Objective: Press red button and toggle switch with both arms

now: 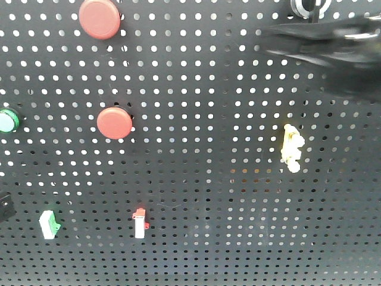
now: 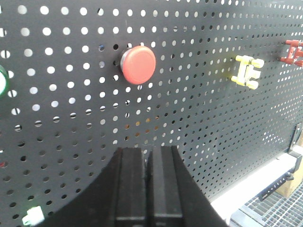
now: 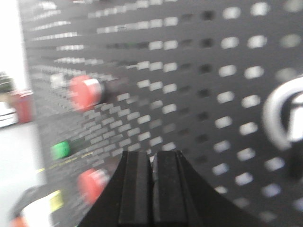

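right wrist view blurry: right tool (image 3: 152,157) shut together; left tool (image 2: 147,153) together too, below red btn (image 2: 138,64).

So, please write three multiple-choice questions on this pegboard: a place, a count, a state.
1. In the front view, the yellow piece lies where from the lower red button? A left; B right; C directly above.
2. Red round buttons in the front view? A two; B one; C four.
3. The left end effector is: A wide open; B gripping a button; C shut, empty.
Answers: 1 B, the piece sits further right. 2 A, an upper red button and the lower one. 3 C, its fingers meet, nothing between.
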